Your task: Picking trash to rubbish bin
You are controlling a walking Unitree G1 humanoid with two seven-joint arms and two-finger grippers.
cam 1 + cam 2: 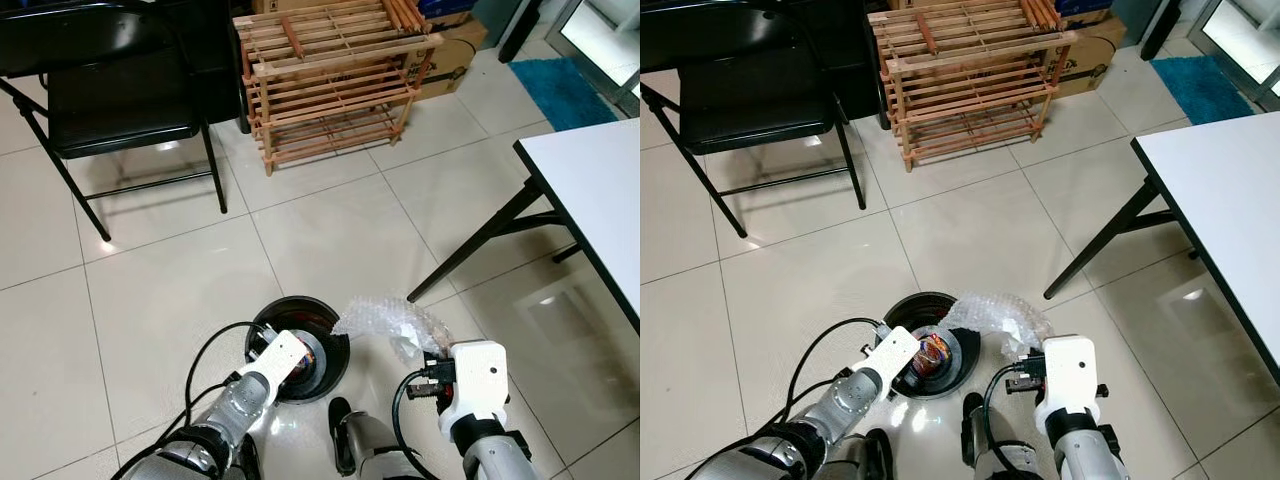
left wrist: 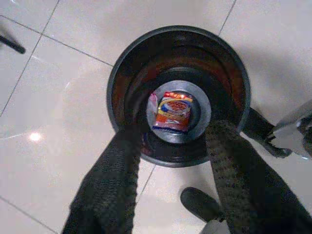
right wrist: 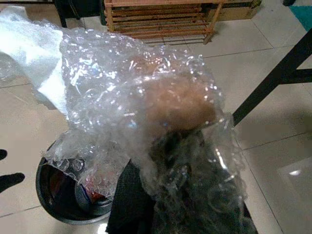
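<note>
I stand on a pale tiled floor (image 1: pixel 170 300) looking down at a round black rubbish bin (image 1: pixel 335 352) just in front of my feet. My left gripper (image 2: pixel 173 161) hangs over the bin's mouth with its two black fingers (image 2: pixel 114 180) spread apart and nothing between them. At the bottom of the bin lies a small orange and red snack packet (image 2: pixel 173 113), flat on the grey base.

My right gripper (image 1: pixel 432 385) is just beside the bin on its right, and my fingers are clamped on a crumpled sheet of clear bubble wrap (image 1: pixel 385 322). The wrap billows up and outward from my grip, its loose end reaching over the bin's right rim; in the right wrist view it drapes over most of my fingers.

Further off, a black folding chair (image 1: pixel 110 110) stands to the left, a wooden slatted rack (image 1: pixel 330 85) sits straight ahead, and a white table (image 1: pixel 595 190) with black legs is on my right.
</note>
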